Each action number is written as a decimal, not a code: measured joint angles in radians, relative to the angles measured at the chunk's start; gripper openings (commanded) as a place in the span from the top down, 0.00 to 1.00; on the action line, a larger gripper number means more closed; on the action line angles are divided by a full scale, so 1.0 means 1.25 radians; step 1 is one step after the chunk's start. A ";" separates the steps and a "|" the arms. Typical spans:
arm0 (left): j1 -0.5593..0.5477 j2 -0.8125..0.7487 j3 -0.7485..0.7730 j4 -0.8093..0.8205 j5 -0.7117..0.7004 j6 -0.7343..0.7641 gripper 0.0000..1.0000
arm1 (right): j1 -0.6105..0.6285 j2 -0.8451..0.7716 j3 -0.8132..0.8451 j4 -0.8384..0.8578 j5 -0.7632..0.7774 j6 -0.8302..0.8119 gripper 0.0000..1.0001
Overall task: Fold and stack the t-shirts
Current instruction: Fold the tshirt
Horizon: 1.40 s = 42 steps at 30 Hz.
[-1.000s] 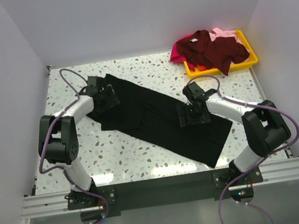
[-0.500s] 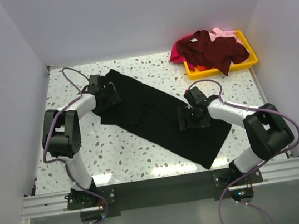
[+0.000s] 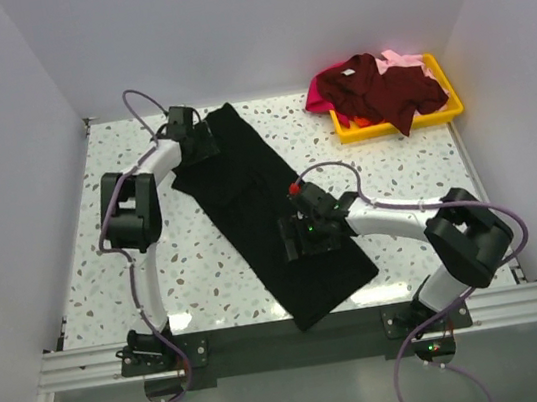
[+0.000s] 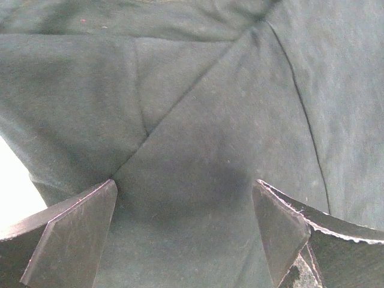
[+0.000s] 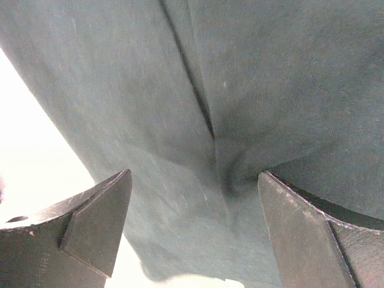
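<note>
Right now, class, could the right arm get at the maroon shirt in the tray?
Probably yes: nothing stands between the right gripper and the maroon shirt, though its open fingers rest on the black shirt.

The top camera looks down from high behind the near edge over the whole table. Both wrist cameras sit very close to the black t-shirt, shared by all views
</note>
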<state>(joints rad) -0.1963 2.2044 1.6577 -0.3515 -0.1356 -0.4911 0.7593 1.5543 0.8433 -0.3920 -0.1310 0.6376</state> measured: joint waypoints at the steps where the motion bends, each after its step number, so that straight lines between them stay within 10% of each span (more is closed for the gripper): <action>1: 0.000 0.015 0.023 -0.006 -0.003 0.006 0.00 | 0.015 0.007 0.007 0.000 -0.003 0.009 0.10; 12: -0.001 0.070 0.177 -0.093 -0.017 0.046 0.00 | 0.073 -0.003 0.070 -0.104 0.034 0.029 0.07; 26: -0.027 -0.140 -0.143 -0.049 0.032 0.003 0.00 | 0.080 -0.070 0.021 -0.178 0.154 0.011 0.08; 42: -0.020 -0.035 -0.040 -0.038 0.015 -0.001 0.00 | 0.178 -0.027 -0.009 -0.136 0.151 0.056 0.08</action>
<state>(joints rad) -0.2218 2.1609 1.6073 -0.3996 -0.1173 -0.4927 0.9821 1.5200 0.8314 -0.5621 0.0582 0.7078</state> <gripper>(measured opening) 0.997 0.923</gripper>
